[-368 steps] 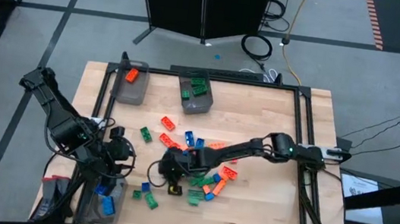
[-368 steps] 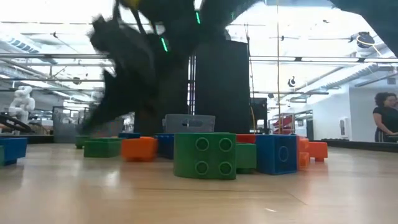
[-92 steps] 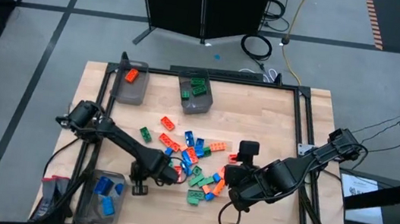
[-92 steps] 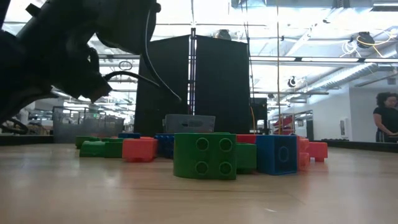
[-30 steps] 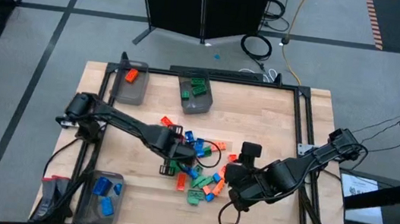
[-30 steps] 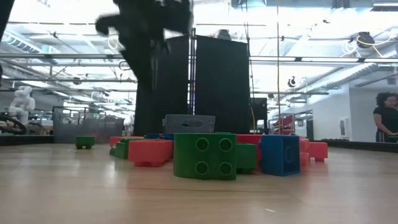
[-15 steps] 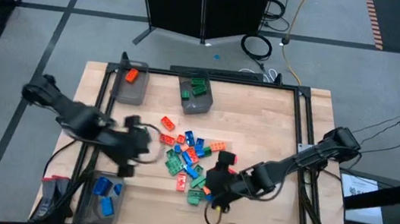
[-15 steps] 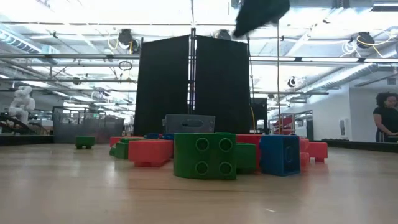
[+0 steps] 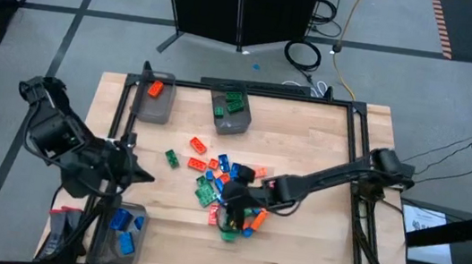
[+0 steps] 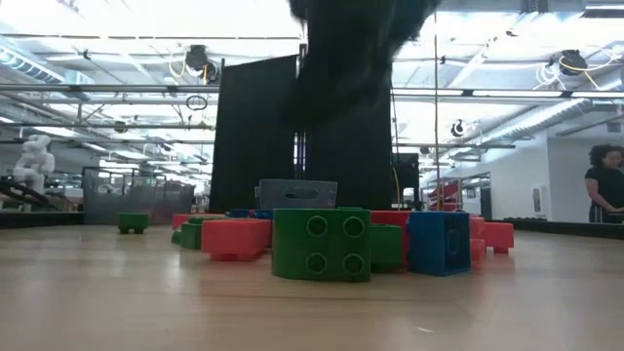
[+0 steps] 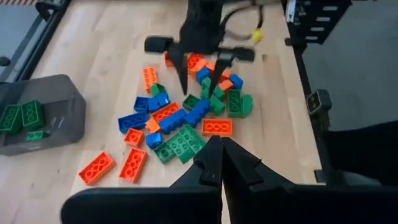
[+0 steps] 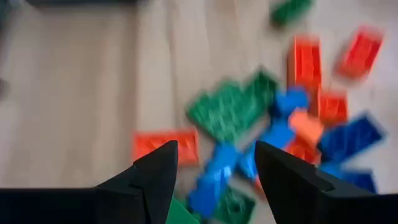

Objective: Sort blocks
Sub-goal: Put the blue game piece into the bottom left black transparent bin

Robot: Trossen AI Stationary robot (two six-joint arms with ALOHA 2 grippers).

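Sorting: partly done, by judgement.
- Orange bin [image 9: 152,101]: one orange brick.
- Green bin [image 9: 231,111]: few green bricks.
- Blue bin [image 9: 120,233]: few blue bricks.
- Mixed pile of blocks [image 9: 224,194], table centre: bulk of lot, unsorted.
- Right gripper [image 9: 233,206]: over pile, fingers half open, nothing held.
- Left gripper [image 11: 216,167]: off at table's left edge, fingers closed together, empty.
- Remaining: most bricks.

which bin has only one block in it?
The back-left bin: it holds a single orange block. The bin beside it holds several green blocks, the front-left bin several blue.
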